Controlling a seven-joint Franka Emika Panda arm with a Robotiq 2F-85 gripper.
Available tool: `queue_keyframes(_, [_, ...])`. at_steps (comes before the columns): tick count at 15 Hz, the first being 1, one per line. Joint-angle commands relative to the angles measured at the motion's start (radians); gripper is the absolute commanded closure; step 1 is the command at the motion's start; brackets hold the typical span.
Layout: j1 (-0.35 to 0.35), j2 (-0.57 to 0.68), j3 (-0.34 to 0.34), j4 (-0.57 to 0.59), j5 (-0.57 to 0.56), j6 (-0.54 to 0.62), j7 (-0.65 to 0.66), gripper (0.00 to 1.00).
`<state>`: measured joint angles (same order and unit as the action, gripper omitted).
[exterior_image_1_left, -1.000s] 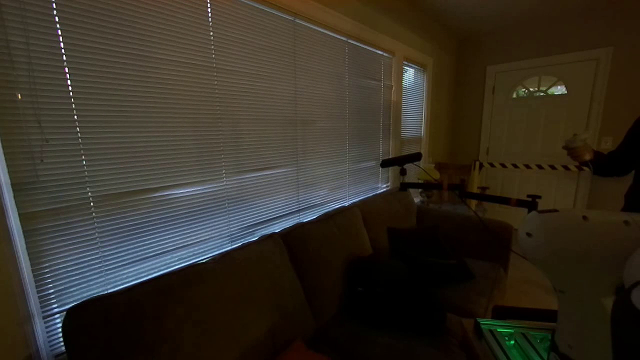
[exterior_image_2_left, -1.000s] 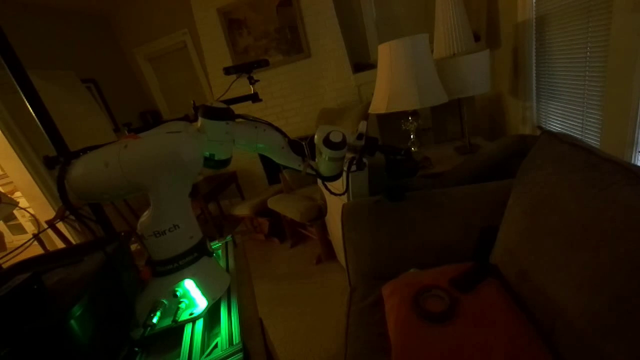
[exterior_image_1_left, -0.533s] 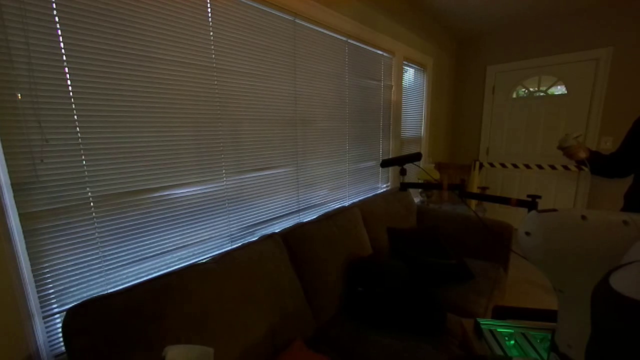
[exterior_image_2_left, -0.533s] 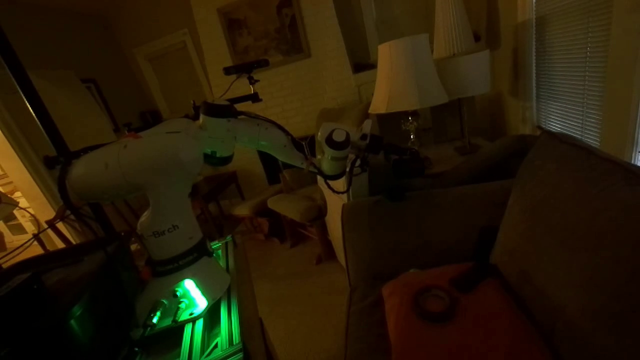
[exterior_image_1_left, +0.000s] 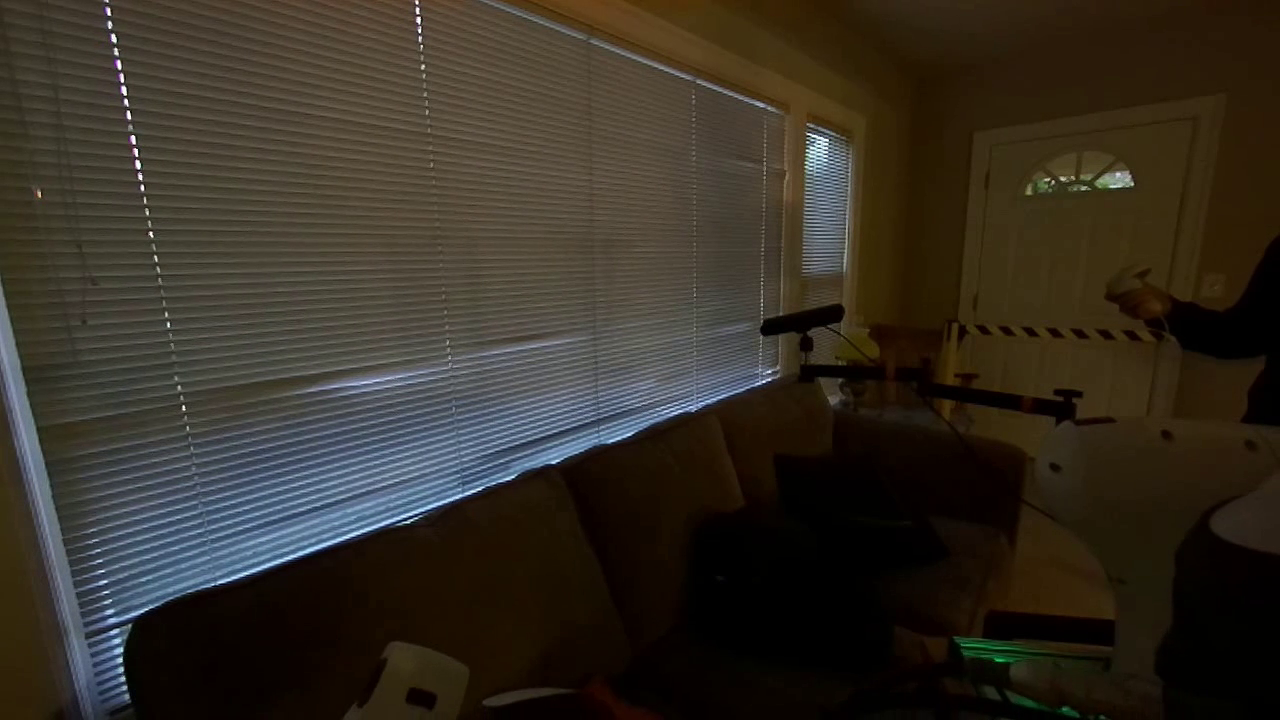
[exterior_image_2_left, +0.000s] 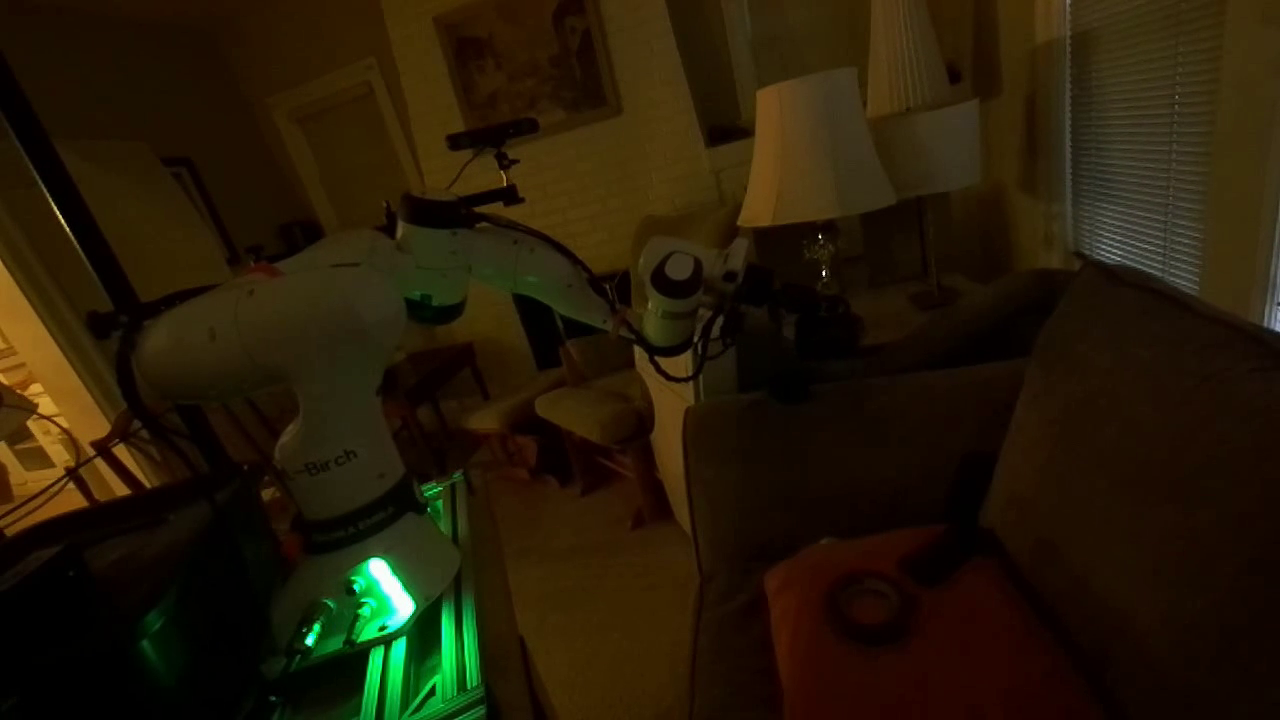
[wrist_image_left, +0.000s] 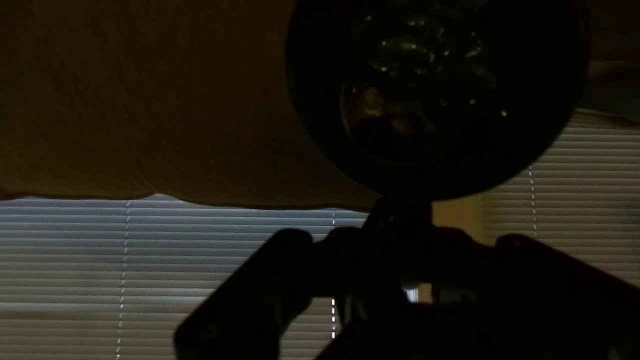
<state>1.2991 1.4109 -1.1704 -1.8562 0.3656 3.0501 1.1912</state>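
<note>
The tool (wrist_image_left: 400, 250) is closed up tight, and a dark round thing (wrist_image_left: 435, 95) is held in it by what looks like a thin neck. The round part is found just past the tips of the tool, and small bright spots are shown on its shiny face (it is too dark for its name to be told). Beyond the tool, the brown back of a sofa (wrist_image_left: 150, 100) is seen in the wrist view, with pale window blinds (wrist_image_left: 210, 260) behind it.

In an exterior view, the tool is seen only as a dark shape at the far end of the white robot arm (exterior_image_2_left: 345, 320), near the arm of the sofa; whether the two are touching cannot be told. Behind the tool, a lamp (exterior_image_2_left: 815, 150) with a wide pale shade is seen. In front of the tool, nearer to the camera and well apart from it, an orange cloth (exterior_image_2_left: 920, 675) is spread on the sofa seat, and a dark ring (exterior_image_2_left: 872, 636) is laid flat on it. At the foot of the robot arm, well away from the tool, a bright green light (exterior_image_2_left: 390, 595) is lit.
</note>
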Motion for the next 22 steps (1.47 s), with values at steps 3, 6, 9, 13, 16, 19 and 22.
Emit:
queue_keyframes(3, [0.019,-0.050,-0.007,-0.062,0.010,-0.041,0.092,0.98])
queue_keyframes(6, [0.023,-0.064,-0.012,-0.095,0.007,-0.056,0.141,0.98])
queue_keyframes(9, [0.034,-0.073,-0.013,-0.147,0.006,-0.075,0.190,0.98])
queue_keyframes(13, [0.046,-0.089,-0.008,-0.215,-0.009,-0.120,0.232,0.98])
queue_keyframes(16, [0.059,-0.102,0.003,-0.263,-0.014,-0.146,0.258,0.98])
queue_keyframes(19, [0.062,-0.124,0.024,-0.302,-0.019,-0.144,0.270,0.98])
queue_keyframes(22, [0.040,-0.101,0.040,-0.281,-0.036,-0.133,0.269,0.98])
